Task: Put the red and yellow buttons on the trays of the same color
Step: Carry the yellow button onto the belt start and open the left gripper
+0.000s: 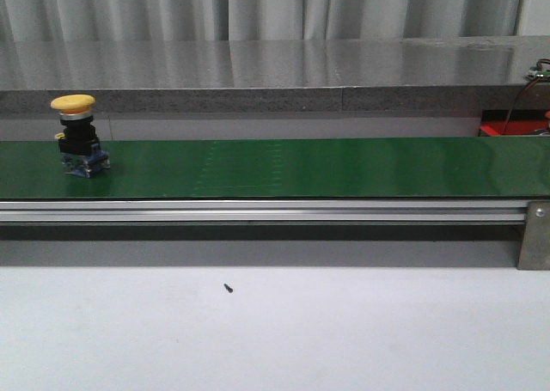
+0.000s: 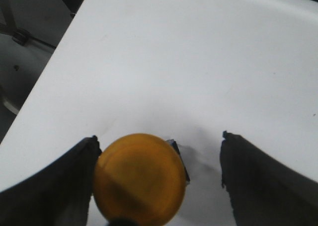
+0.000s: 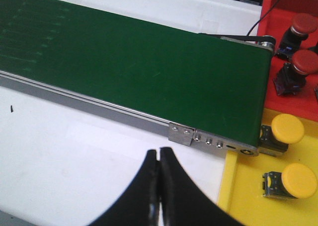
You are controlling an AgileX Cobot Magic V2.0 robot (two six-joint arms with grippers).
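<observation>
A yellow mushroom-capped push button point(image 1: 79, 135) is standing upright on the green conveyor belt point(image 1: 301, 168). The left claw point(image 2: 159, 179) is spread wide around another yellow-capped button point(image 2: 139, 178); the right claw point(image 3: 159, 186) is clenched, holding nothing.

Black, curved, tapering jaws

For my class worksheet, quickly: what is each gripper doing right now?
Left gripper: open, round yellow-capped button between its fingers, against one of them.
Right gripper: closed, holding nothing.
</observation>
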